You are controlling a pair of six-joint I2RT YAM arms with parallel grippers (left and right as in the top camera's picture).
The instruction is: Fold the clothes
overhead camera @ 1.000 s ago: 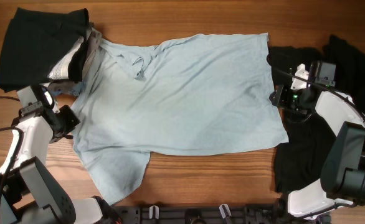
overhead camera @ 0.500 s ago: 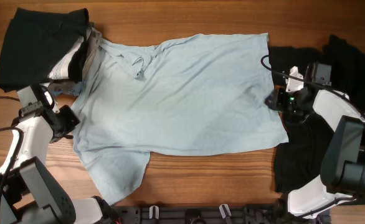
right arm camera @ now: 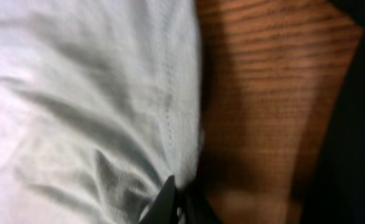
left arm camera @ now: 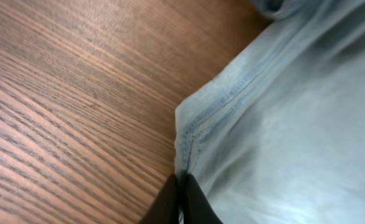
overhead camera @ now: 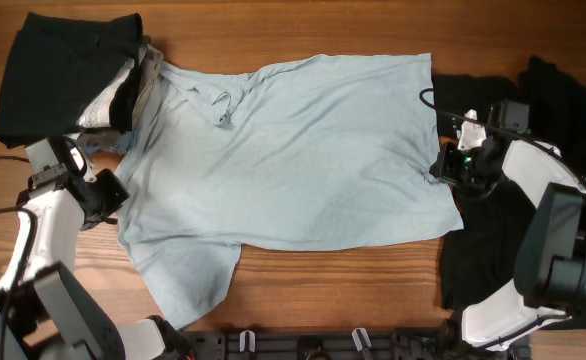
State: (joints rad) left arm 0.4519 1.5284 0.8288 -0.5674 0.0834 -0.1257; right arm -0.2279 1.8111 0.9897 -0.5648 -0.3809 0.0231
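A large pale sky-blue T-shirt (overhead camera: 293,155) lies spread flat across the wooden table, collar to the left. My left gripper (overhead camera: 116,188) is shut on its left edge; the wrist view shows the black jaws pinching the stitched hem (left arm camera: 198,134). At the shirt's right edge my right gripper (overhead camera: 445,168) is shut on the hem (right arm camera: 170,124), the cloth puckered at the jaws. Black clothes (overhead camera: 68,75) are piled at the back left, and more black clothes (overhead camera: 558,100) lie under my right arm.
A grey and white garment (overhead camera: 123,95) pokes out between the black pile and the blue shirt. Bare wood (overhead camera: 333,275) runs along the front, with a black rail (overhead camera: 303,345) at the table's front edge.
My right gripper was open beside the shirt's right edge; it has shifted slightly and closed on the hem. The left gripper keeps its hold and has not moved.
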